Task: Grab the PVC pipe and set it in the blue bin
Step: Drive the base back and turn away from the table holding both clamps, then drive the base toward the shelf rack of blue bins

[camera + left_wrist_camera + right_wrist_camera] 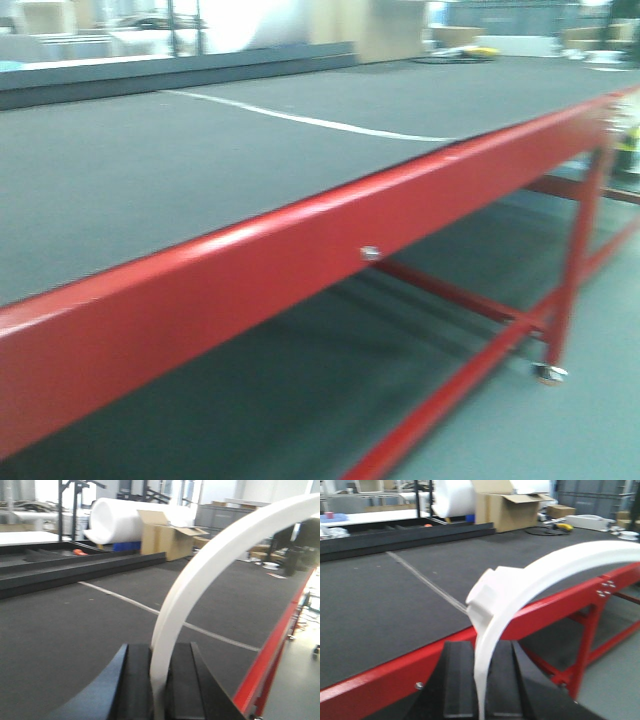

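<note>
The left pincer (159,680) pinches a white curved pipe (200,565), with one black finger (135,680) pressed on each side of it. From the pinch the pipe rises and arcs up and to the right, out past the top right corner of the view. Below and ahead of this pincer lies a dark mat (75,625) crossed by a white line (200,630). A red rail (270,660) runs down its right side. Far ahead and to the left sit a foam roll (120,520), a box (165,540) and something blue (125,546) under the roll, too small to tell what it is.

The right pincer (482,680) likewise pinches a white curved pipe (560,562). Just above the fingers the pipe carries a thicker collar (487,592), then sweeps off to the right. I cannot tell whether both pincers hold the same pipe. The rail (380,685) passes directly under this pincer, and the mat (385,600) stretches ahead and to the left.

The front view is blurred. It shows the mat (200,170), the line (300,120) and the rail (300,240), with no pincer or pipe.
</note>
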Controlling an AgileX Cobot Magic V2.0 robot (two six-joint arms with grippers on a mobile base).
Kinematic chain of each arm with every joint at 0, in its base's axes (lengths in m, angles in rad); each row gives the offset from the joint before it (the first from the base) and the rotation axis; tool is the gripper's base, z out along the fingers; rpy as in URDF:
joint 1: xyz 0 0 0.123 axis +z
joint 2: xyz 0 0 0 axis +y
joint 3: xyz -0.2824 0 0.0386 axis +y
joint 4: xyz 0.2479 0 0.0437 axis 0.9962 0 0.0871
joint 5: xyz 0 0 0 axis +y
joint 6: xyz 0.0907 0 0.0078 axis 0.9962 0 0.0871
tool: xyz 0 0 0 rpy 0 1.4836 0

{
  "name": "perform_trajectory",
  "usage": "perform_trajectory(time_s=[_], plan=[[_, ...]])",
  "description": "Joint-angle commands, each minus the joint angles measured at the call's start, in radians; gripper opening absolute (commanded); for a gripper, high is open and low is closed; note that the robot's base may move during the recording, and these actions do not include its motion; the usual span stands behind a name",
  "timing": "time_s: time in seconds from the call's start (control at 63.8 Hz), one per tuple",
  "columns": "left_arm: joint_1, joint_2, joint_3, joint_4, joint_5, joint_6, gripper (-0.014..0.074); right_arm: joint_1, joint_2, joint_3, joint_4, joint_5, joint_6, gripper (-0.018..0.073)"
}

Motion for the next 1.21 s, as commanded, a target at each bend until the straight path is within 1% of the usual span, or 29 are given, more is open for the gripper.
perform_trajectory(time_s=[0.0, 1.19], plan=[[-0.008, -0.007, 0.0, 0.001, -0.024, -0.006, -0.0111, -0.001, -0.007, -0.001, -0.008, -0.022, -0.004, -0.0162], [-0.008, -0.007, 0.0, 0.001, -0.024, -0.006, -0.0111, -0.001, -0.007, -0.001, -0.008, -0.022, -0.004, -0.0162]])
